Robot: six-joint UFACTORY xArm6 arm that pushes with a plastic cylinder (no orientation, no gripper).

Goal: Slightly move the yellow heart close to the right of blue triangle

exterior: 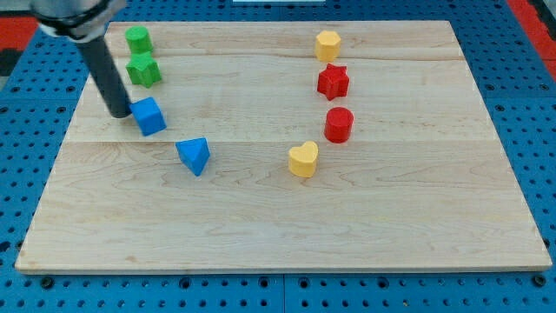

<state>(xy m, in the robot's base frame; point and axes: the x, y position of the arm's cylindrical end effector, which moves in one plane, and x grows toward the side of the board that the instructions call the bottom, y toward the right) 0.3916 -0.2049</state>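
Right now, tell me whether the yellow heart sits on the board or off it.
On: the yellow heart rests on the wooden board, right of the blue triangle.

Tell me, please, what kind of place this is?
Probably a robotics lab bench. A wooden board lies on a blue perforated base, small coloured blocks such as the yellow heart sit on it, and my tip rests beside the blue cube.

The table (pixel 365 217) is pale wood with faint grain lines, on a blue pegboard (pixel 539 130) dotted with dark holes. The heart (pixel 303 160) and hexagon (pixel 327 44) are yellow, the triangle (pixel 194 156) and cube (pixel 148 116) blue, the star (pixel 333 81) and cylinder (pixel 339 124) red, two blocks (pixel 138 39) (pixel 143 69) green. My tip (pixel 118 113) is dark.
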